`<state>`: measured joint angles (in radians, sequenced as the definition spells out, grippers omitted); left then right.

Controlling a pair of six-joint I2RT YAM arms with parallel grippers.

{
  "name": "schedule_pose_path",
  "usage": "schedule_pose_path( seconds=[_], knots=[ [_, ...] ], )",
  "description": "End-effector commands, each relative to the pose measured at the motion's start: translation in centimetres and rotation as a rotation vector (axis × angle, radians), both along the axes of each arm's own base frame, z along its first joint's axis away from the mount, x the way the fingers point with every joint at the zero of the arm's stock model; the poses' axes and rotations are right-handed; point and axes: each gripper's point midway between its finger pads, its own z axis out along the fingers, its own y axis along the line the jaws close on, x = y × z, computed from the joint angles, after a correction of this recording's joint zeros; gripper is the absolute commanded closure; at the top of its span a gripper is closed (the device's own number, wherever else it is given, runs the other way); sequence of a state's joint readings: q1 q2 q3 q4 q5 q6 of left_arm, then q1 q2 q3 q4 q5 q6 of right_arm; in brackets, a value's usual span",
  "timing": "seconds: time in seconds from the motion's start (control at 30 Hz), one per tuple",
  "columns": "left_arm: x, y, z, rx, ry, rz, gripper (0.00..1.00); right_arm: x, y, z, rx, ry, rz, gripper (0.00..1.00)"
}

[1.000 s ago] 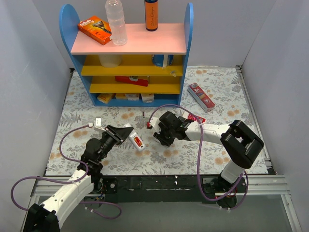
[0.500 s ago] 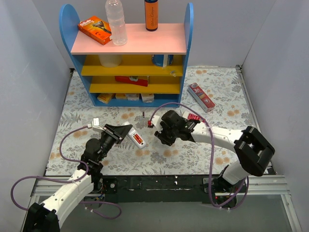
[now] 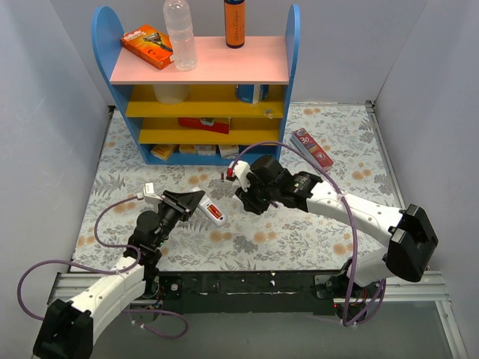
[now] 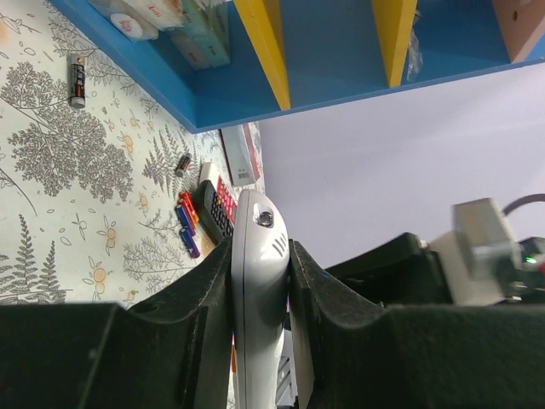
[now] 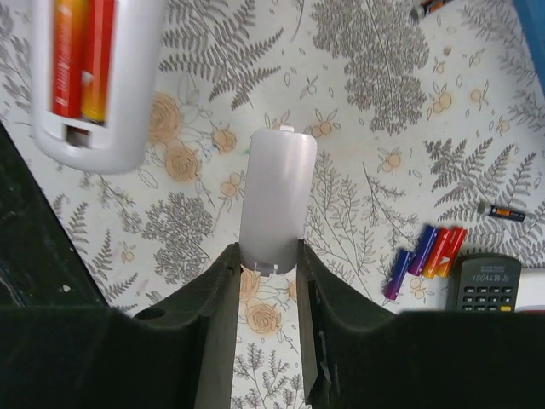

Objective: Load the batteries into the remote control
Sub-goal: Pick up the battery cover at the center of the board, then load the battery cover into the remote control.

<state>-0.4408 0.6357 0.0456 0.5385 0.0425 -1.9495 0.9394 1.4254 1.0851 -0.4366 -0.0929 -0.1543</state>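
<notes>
White plastic fills the left gripper (image 4: pixel 258 256): its two black fingers (image 4: pixel 200 298) are closed tight on the remote control (image 4: pixel 255 290), which stands edge-on between them with its rounded end pointing away from the wrist. Just past that end, down on the flowered mat (image 4: pixel 77 170), lies a small group of loose cells (image 4: pixel 187 223), red and dark blue, close against a black keypad device (image 4: pixel 213 209). A little farther lies a red-and-white box (image 4: pixel 243 153). Nearer to this gripper is the blue shelf unit (image 4: pixel 324 51), with a single dark cell (image 4: pixel 77 81) on the mat near its foot. The right gripper (image 5: pixel 271 251) is closed narrow on a pale grey battery cover (image 5: pixel 274 196). It holds the cover by the near end, so most of the plate sticks out beyond the fingertips, above the mat. Up and to the left of this gripper, apart from the cover, the back of the remote control shows with its compartment open. Two red-orange batteries (image 5: pixel 81 51) sit side by side inside it. To the right of the fingers, on the mat, the loose cells lie beside the keypad device, and a thin cell (image 5: pixel 509 210) lies a little beyond them.
</notes>
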Motion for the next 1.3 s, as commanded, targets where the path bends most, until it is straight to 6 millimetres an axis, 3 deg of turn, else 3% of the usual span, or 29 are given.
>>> schedule_pose_path(
  seconds=[0.0,0.23,0.6,1.27],
  knots=[
    [-1.1,1.0,-5.6,0.031,0.086,0.027,1.0,-0.8,1.9,4.9,0.082,0.001,0.002,0.74],
    [-0.8,0.8,-5.3,0.036,0.065,0.026,1.0,-1.3,4.2,7.0,0.036,0.037,-0.011,0.74],
    [-0.1,1.5,-4.6,0.079,0.008,0.07,1.0,-2.5,7.2,6.5,-0.047,0.087,0.016,0.74],
    [0.0,1.8,-4.5,0.078,0.009,0.087,1.0,-2.3,8.4,5.8,-0.101,0.086,0.013,0.74]
  ],
)
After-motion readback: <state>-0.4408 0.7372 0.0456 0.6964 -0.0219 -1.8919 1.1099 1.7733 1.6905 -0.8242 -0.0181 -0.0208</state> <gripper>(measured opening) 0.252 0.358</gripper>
